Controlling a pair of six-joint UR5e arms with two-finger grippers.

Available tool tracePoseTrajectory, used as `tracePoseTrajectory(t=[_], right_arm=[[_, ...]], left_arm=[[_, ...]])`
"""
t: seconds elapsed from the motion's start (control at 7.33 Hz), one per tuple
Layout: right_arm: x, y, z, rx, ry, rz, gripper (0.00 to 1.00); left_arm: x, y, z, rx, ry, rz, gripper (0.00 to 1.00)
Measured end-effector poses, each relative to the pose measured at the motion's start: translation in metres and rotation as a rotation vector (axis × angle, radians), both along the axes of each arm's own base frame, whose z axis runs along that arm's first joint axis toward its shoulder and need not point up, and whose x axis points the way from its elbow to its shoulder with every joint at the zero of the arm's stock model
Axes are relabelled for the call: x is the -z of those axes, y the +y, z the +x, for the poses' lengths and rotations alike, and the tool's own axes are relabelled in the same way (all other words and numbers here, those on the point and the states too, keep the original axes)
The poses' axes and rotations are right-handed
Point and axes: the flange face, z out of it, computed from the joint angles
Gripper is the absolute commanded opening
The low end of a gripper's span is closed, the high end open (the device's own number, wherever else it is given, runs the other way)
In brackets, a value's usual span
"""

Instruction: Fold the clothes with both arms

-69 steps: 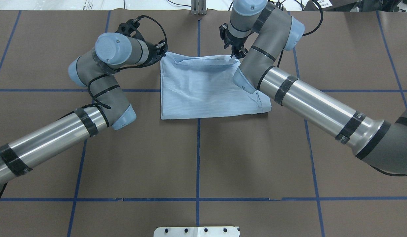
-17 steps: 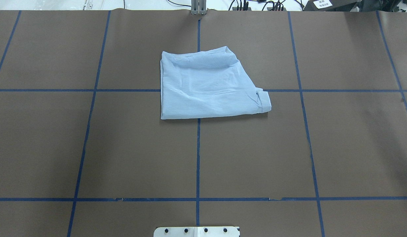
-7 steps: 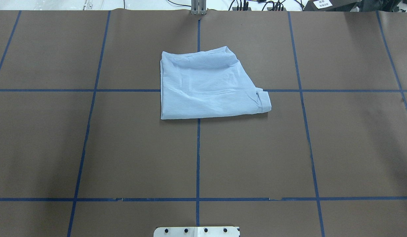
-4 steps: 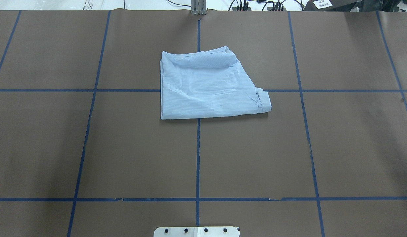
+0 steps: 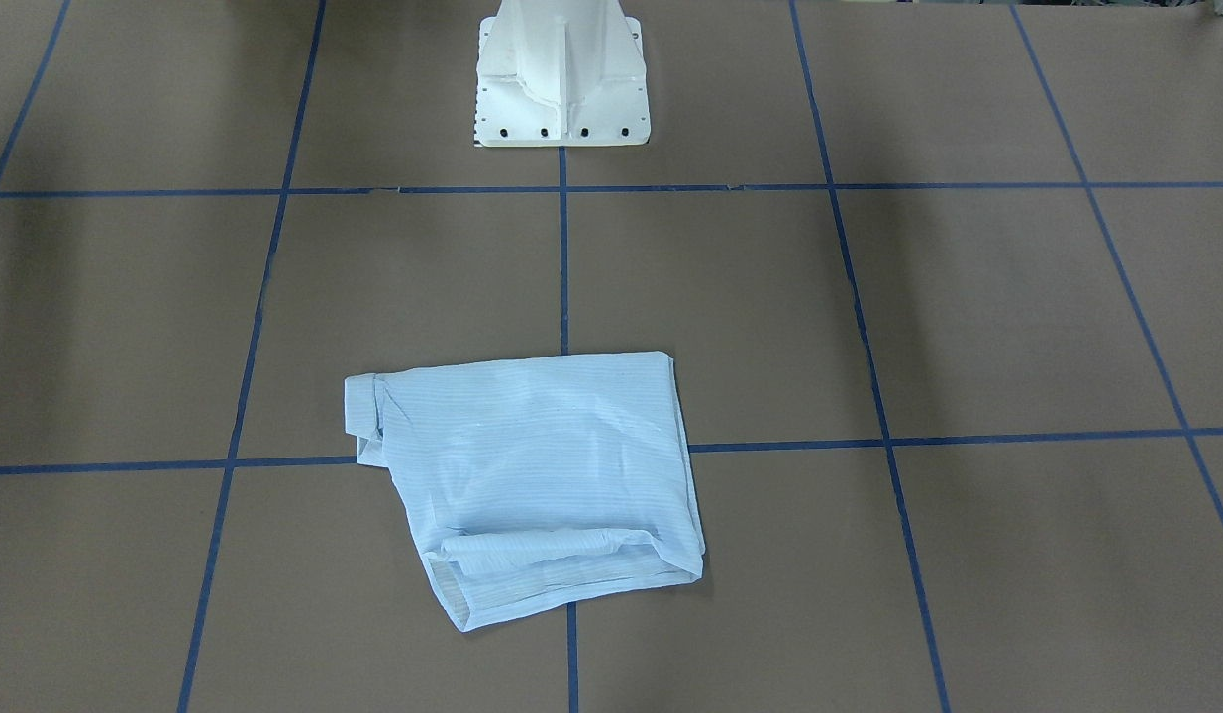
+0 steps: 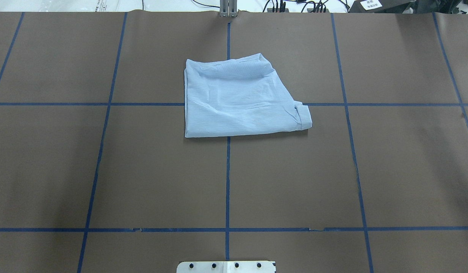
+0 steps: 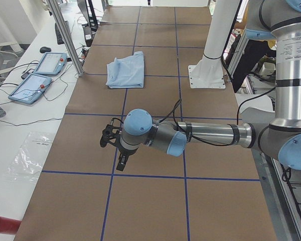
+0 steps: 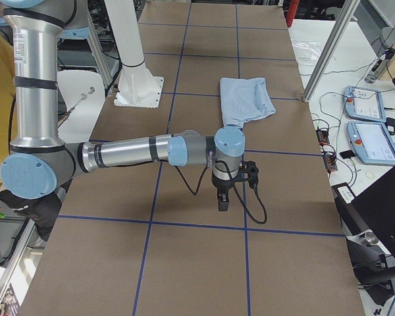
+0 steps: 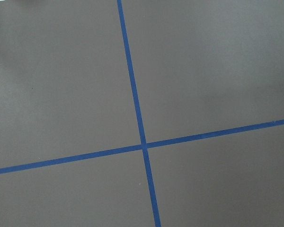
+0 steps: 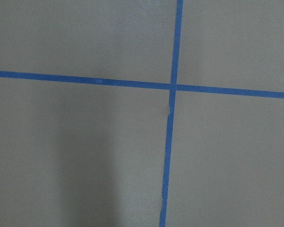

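Both arms (image 7: 210,134) (image 8: 125,153) have withdrawn well clear of shirt (image 6: 237,102); claws' opening cannot be told.

The left arm (image 7: 210,134) is showing a silver tube banded in black tape, grey joints and round light blue caps (image 7: 138,122), with a black cable (image 7: 174,109) running along it to the black left gripper (image 7: 121,164). The right arm (image 8: 128,151) is wearing the same silver, grey and light blue beside its black right gripper (image 8: 222,203), and small dark lettering (image 7: 292,47) is running down the upright tubes. The white pedestal base (image 5: 561,69) is flaring to a flat plate dotted with dark screws (image 5: 561,131).
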Motion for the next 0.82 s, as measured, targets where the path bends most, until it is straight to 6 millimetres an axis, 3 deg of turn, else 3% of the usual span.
tracePoseTrajectory(t=[0.82], right_arm=[[-0.0044, 0.0017, -0.0005, 0.002, -0.01, -0.01, 1.0]], left_arm=[[0.0006, -0.0003, 0.0004, -0.003, 0.006, 0.001, 1.0]])
